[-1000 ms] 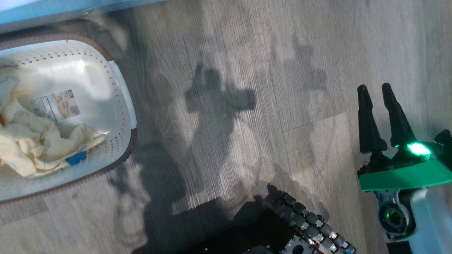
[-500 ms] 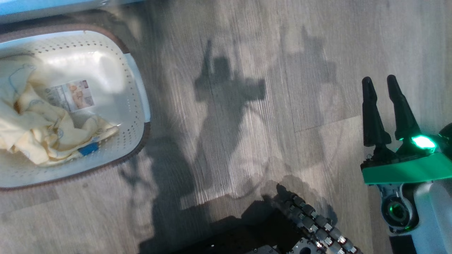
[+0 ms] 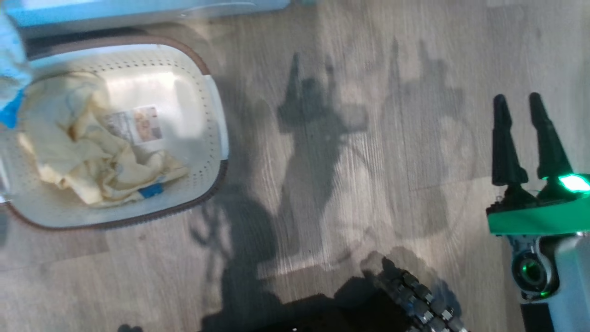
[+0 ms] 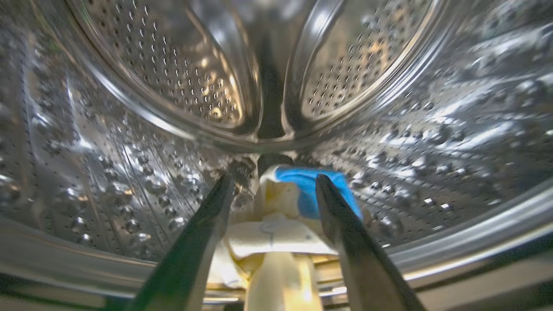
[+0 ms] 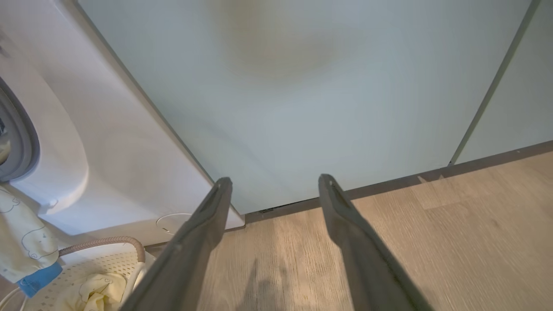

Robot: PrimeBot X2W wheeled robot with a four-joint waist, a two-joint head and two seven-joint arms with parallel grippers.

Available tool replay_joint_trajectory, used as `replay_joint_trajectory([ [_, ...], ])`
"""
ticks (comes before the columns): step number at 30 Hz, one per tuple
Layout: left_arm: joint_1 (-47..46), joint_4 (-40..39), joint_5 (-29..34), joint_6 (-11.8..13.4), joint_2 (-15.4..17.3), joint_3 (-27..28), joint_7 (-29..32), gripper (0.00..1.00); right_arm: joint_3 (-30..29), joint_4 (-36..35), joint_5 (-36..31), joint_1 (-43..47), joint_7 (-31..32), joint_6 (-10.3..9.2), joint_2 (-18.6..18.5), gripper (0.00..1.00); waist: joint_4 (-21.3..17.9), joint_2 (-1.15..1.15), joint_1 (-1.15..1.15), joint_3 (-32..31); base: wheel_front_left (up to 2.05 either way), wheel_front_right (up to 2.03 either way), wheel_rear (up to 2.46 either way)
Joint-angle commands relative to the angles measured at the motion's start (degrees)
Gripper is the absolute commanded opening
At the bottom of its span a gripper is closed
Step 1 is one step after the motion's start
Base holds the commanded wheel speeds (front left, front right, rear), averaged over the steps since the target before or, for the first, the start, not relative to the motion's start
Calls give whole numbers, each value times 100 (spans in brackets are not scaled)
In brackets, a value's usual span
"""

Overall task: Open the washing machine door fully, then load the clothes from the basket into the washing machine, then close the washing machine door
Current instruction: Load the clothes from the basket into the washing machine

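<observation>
- The left gripper (image 4: 273, 179) reaches into the steel drum (image 4: 173, 86) of the washing machine (image 5: 108, 151), fingers pointing toward the drum's rear wall.
- Its jaws stand spread and released; one garment (image 4: 276, 235) lies between the fingers at the drum's lower front edge, not pinched.
- The right gripper (image 3: 517, 98) hovers over the wood floor (image 3: 368, 184), well apart from the basket (image 3: 203, 138), aimed at a pale green cabinet door (image 5: 302, 86); jaws spread, holding nothing.
- The garment is pale yellow with a blue tag.
- The remaining clothes (image 3: 92, 161) lie heaped in the basket beside its printed label (image 3: 140, 124).
- A pale printed hanging piece (image 5: 21, 246) with a blue edge droops from the machine's opening above the basket.
</observation>
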Motion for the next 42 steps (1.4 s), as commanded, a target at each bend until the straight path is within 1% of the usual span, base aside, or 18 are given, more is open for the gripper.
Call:
replay_joint_trajectory([
  [1,130,-298,-13,75,240,220,-132,100,11,-162,-74,208,-38,5,-89,100,127,0,0,-125,0,0,0],
  [7,1227,-1106,-257,388,60,460,-684,100,-242,-209,-323,328,-38,5,-89,100,418,0,0,-426,0,0,0],
  [9,1680,-1429,-288,533,20,531,-862,100,-322,-226,-420,377,-38,5,-89,100,520,0,0,-533,0,0,0],
  [10,2137,-1769,-323,681,-39,600,-1030,100,-393,-245,-519,425,-38,5,-89,100,625,0,0,-632,0,0,0],
  [14,3078,-2431,-318,1001,-192,640,-1287,100,-516,-271,-711,511,-38,5,-89,100,837,0,0,-842,0,0,0],
  [15,3078,-2431,-318,1001,-192,640,-1287,100,-516,-271,-711,511,-38,5,-89,100,837,0,0,-842,0,0,0],
  [18,3720,-2820,-318,1232,-374,624,-1439,100,-625,-280,-854,600,-38,5,-89,100,1029,0,0,-1002,0,0,0],
  [21,4280,-3089,-346,1379,-661,484,-1542,100,-720,-279,-1029,724,-38,5,-89,100,1234,0,0,-1166,0,0,0],
  [26,4879,-3174,-371,1439,-1085,247,-1702,100,-862,-254,-1307,978,-38,5,-89,100,1531,0,0,-1453,0,0,0],
  [28,5062,-3161,-336,1446,-1192,159,-1739,100,-862,-247,-1373,1044,-38,5,-89,100,1610,0,0,-1579,0,0,0],
  [32,5393,-3092,-311,1474,-1360,92,-1789,100,-794,-221,-1441,1126,-38,5,-89,100,1704,0,0,-1831,0,0,0],
  [38,5793,-2999,-239,1555,-1528,109,-1826,100,-691,-132,-1498,1211,-38,5,-89,100,1763,0,0,-2169,0,0,0],
  [42,5990,-2959,-221,1541,-1613,126,-1836,100,-639,-63,-1494,1266,-38,5,-89,100,1764,0,0,-2346,0,0,0],
])
